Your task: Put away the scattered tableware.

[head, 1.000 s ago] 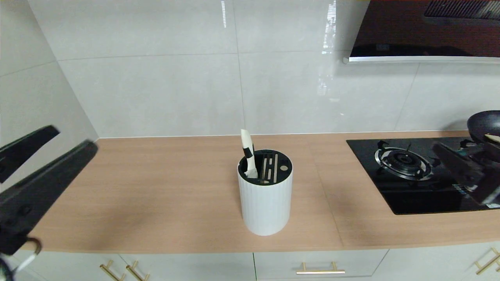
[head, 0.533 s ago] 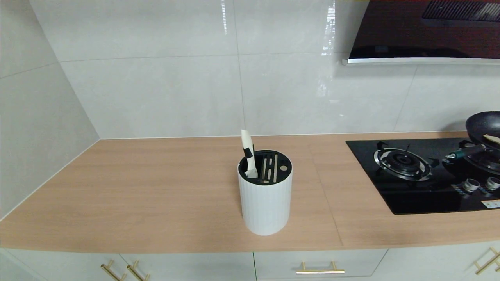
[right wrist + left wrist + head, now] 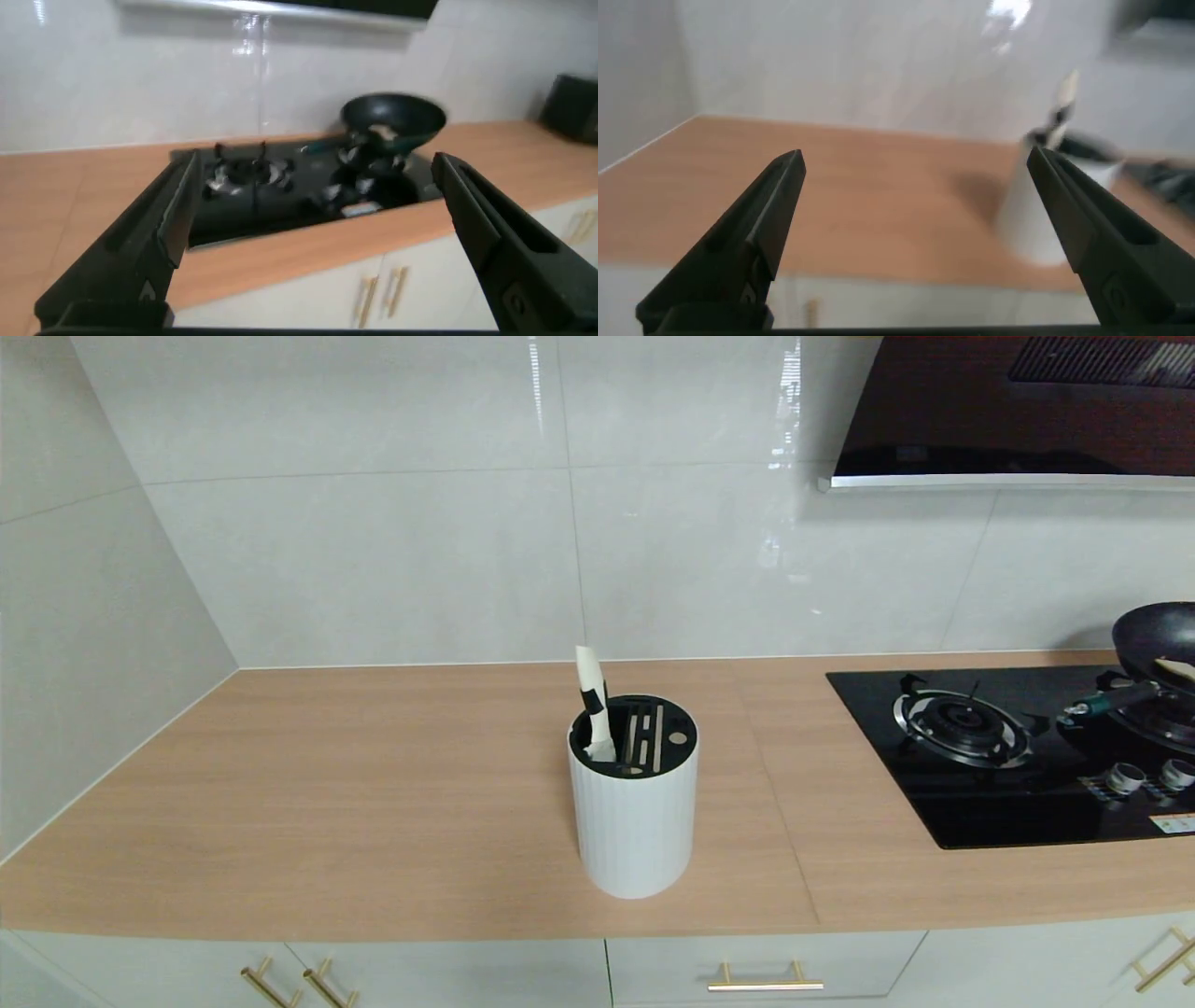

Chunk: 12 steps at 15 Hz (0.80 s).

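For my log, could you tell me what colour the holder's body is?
The holder is white and ribbed; the head view shows it best.

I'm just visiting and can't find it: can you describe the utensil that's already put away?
On the long wooden countertop, left of the black gas hob, stands a ribbed white holder with a black slotted top. The utensil is the cream handle with black bands poking up at its left side; nothing else sticks out of it.
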{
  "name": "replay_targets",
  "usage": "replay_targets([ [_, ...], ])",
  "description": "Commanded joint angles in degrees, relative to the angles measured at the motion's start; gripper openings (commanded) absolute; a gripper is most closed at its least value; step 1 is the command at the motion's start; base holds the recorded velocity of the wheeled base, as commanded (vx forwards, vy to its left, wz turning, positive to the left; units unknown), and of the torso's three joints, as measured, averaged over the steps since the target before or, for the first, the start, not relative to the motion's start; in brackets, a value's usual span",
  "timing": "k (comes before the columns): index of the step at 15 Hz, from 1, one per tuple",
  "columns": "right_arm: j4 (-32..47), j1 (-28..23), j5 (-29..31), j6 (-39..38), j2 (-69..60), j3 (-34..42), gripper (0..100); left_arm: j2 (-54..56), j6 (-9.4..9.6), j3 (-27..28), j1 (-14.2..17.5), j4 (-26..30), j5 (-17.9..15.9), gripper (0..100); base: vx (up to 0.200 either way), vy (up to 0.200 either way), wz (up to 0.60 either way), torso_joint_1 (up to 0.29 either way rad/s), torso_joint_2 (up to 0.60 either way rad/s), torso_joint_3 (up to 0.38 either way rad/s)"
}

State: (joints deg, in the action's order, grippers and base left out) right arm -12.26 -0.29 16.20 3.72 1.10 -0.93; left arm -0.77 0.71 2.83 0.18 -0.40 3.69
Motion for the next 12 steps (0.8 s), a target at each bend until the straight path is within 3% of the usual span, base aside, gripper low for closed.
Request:
replay_targets([
  [1,7.08,-0.15,-3.37,-3.89,-1.01,0.93,100,0.59,1.4,-2.3,0.17,0.75,0.26,100,0.0,0.0,0.0,0.0,0.0,0.0],
  [3,9.36,-0.15,-4.42,-5.92,-0.92,0.93,100,0.59,1.05,-2.74,0.08,0.49,-1.06,100,0.0,0.0,0.0,0.0,0.0,0.0],
  [5,12.79,-0.15,-12.86,-5.56,-0.92,0.84,100,0.59,-0.44,-2.74,0.08,0.31,-1.67,100,0.0,0.0,0.0,0.0,0.0,0.0],
  [12,12.0,-0.15,-12.95,-4.51,-0.92,0.93,100,0.59,-0.71,-2.74,0.08,0.31,-1.67,100,0.0,0.0,0.0,0.0,0.0,0.0],
])
